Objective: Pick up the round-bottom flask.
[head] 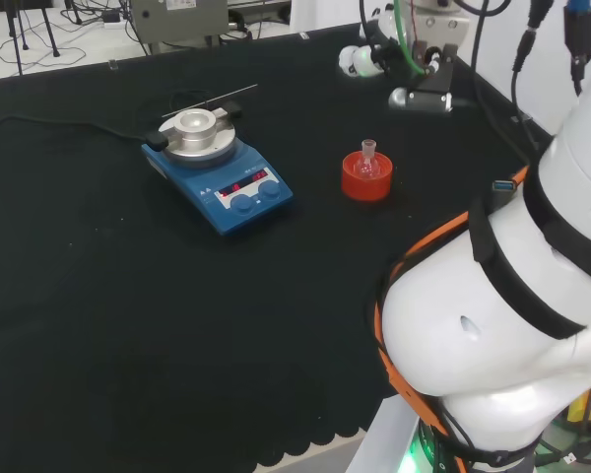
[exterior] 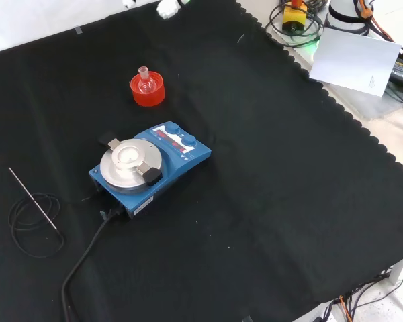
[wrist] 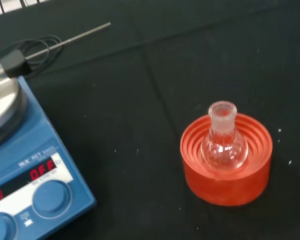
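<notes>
The counter is covered with black cloth and carries few things. The largest is the blue stirrer, with a round metal plate on top and two knobs on its front. In the head view it stands at about 9 o'clock from the red stand, near but clearly apart from it. A thin metal rod with a coil of black cable lies beyond the stirrer, well apart from the stand.

The flask sits in the ribbed red stand, upright, with its short neck pointing straight up and its round body resting in the middle ring. Its long axis is vertical. It looks empty, although clear glass makes this hard to judge.

The robot hand is at the far right part of the counter in the head view, at about 1 o'clock from the flask and well apart from it. White fingertips show at the top edge of the front view, at about 12 o'clock from the stand. Whether its fingers are spread or curled, I cannot tell.

My judgement: the reach has not begun. The robot hand must travel toward 7 o'clock in the head view and come down to the neck or the body, then lift straight up out of the stand.
</notes>
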Available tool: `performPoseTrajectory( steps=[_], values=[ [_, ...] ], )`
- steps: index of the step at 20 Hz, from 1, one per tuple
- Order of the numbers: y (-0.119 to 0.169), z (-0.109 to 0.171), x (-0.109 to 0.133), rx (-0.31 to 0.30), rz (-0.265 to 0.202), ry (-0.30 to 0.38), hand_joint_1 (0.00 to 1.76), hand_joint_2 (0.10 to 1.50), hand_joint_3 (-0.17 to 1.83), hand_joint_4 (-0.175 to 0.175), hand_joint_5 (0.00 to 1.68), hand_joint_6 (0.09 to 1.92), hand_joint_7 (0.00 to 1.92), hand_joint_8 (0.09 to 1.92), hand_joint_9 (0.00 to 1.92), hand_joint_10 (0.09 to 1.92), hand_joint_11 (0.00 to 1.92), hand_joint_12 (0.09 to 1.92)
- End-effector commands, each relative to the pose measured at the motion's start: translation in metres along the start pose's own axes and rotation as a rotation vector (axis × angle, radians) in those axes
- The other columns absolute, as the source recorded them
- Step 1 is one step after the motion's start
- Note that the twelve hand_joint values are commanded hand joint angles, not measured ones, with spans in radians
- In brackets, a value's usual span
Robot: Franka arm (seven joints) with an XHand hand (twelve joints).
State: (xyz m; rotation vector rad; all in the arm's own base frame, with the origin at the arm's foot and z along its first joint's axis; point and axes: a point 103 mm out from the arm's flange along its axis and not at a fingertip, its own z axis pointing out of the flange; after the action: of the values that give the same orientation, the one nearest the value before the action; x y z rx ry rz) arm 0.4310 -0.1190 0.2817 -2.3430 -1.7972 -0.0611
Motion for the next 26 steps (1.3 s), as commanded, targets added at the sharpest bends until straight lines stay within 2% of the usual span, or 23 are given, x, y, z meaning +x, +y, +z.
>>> performPoseTrajectory(
  steps=[1,7,10,15,26],
  values=[
    [0.03,0.038,-0.014,-0.022,0.02,0.058,0.48,1.09,0.16,-0.032,0.39,0.09,0.17,0.44,0.22,0.6,0.0,0.92],
    [0.038,0.061,-0.029,-0.025,0.049,0.094,0.59,1.02,0.17,-0.038,0.42,0.09,0.19,0.47,0.25,0.62,0.0,1.0],
    [0.04,0.077,-0.025,-0.029,0.067,0.089,0.63,0.99,0.18,-0.04,0.44,0.09,0.2,0.49,0.28,0.63,0.0,1.03],
    [0.041,0.101,-0.028,-0.016,0.09,0.11,0.67,0.88,0.36,-0.046,0.49,0.09,0.21,0.53,0.31,0.64,0.0,1.09],
    [0.049,0.136,-0.03,0.015,0.128,0.139,0.76,0.79,0.5,-0.052,0.52,0.09,0.23,0.55,0.34,0.66,0.0,1.14]
  ],
)
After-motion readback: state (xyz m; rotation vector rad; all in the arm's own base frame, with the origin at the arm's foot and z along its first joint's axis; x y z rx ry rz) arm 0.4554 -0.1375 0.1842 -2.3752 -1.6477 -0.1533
